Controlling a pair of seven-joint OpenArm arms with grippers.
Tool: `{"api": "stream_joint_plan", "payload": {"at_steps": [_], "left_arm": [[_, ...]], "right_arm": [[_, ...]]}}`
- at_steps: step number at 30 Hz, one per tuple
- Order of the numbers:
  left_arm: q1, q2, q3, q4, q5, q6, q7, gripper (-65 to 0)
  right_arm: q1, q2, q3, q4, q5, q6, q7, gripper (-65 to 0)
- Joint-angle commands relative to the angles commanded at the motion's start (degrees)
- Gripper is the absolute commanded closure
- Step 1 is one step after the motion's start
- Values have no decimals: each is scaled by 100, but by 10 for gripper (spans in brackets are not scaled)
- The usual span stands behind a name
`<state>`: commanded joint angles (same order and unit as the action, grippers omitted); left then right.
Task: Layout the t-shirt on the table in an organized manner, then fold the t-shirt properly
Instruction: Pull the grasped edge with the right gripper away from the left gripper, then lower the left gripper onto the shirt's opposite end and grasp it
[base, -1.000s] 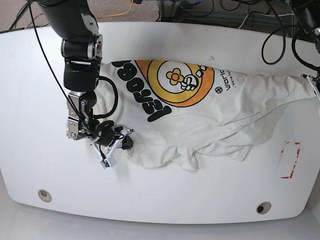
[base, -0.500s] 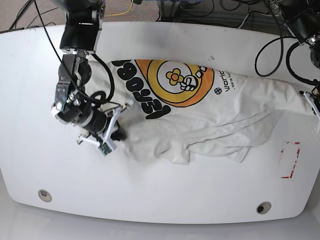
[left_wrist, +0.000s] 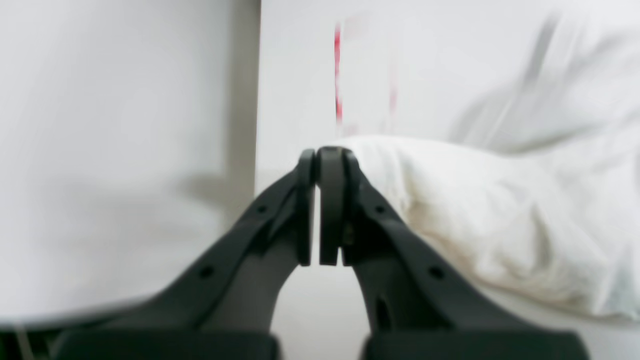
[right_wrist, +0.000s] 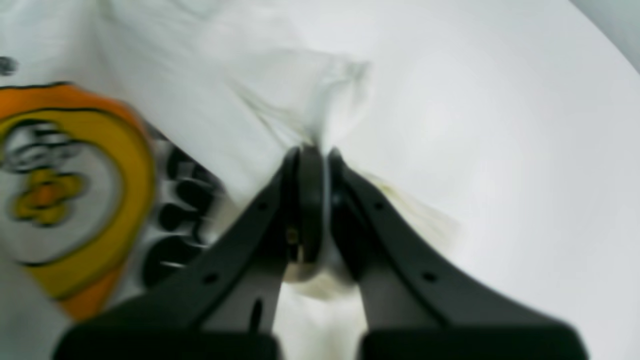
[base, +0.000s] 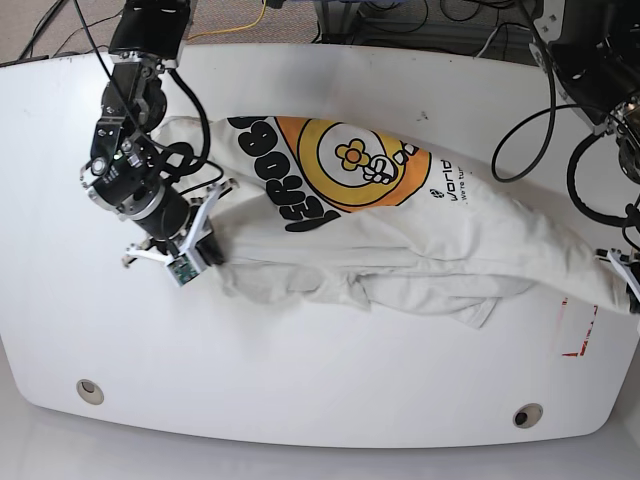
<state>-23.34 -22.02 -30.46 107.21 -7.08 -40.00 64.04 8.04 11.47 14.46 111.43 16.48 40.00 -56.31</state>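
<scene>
T-shirt (base: 400, 235) stretched across the tabletop (base: 300, 390) from 9 to 3 o'clock. Right pincer (right_wrist: 314, 152) clamps cloth at its 9 o'clock end; left pincer (left_wrist: 320, 155), jaws together, pinches the 3 o'clock edge.

The glossy white table (base: 330, 400) carries the rumpled t-shirt (base: 400, 240) spread across its middle; a red-outlined tape mark (base: 578, 330) sits near the shirt's end.

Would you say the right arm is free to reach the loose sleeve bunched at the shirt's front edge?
Probably not yet: the right pincer is shut on the shirt, so it must release first.
</scene>
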Motion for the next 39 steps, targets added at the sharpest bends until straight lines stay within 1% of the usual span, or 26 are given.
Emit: {"api": "stream_joint_plan", "payload": {"at_steps": [3, 4, 11, 15, 17, 18, 22, 23, 26, 29, 31, 33, 36, 39], "left_arm": [[-448, 18, 176, -18, 18, 0, 18, -6], [-651, 26, 299, -18, 18, 0, 18, -6], [-1547, 44, 765, -26, -9, 0, 18, -8], [-2163, 220, 932, -35, 18, 0, 26, -8], [-2365, 246, 949, -70, 18, 0, 35, -8], [-2558, 273, 958, -176, 18, 0, 88, -10], [-3051, 273, 949, -457, 0, 0, 334, -10], [-3138, 273, 949, -536, -9, 0, 413, -10], [-3156, 264, 967, -703, -18, 0, 457, -11], [-3059, 264, 958, -826, -18, 0, 466, -17], [-2822, 264, 941, -879, -26, 0, 510, -40], [-2523, 273, 932, -862, -35, 0, 519, -92], [-1952, 299, 835, -747, -44, 0, 527, -175], [-1486, 484, 668, -633, -202, 0, 527, -237]], "right_arm": [[352, 202, 35, -149, 0, 0, -9, 0], [571, 325, 35, -264, 9, 0, -9, 0], [1635, 774, 26, -932, 9, 0, -18, 0], [2435, 1011, 18, -1503, 9, 0, -123, 0], [2778, 1099, 18, -1697, 9, 0, -167, 0], [3086, 1160, 18, -1899, 9, 0, -185, 0], [3754, 1257, -62, -2374, -26, 0, -255, 0], [3965, 1354, -176, -2505, -26, 0, -273, 0], [4141, 1530, -378, -2673, 0, 0, -273, 0], [4149, 1530, -396, -2681, 0, 0, -273, 0], [4123, 1521, -404, -2681, 0, 0, -273, 0], [4070, 1521, -404, -2681, 0, 0, -273, 0], [3736, 1512, -378, -2673, 0, 0, -255, 0], [3534, 1486, -369, -2549, 0, 0, -246, 0]]}}
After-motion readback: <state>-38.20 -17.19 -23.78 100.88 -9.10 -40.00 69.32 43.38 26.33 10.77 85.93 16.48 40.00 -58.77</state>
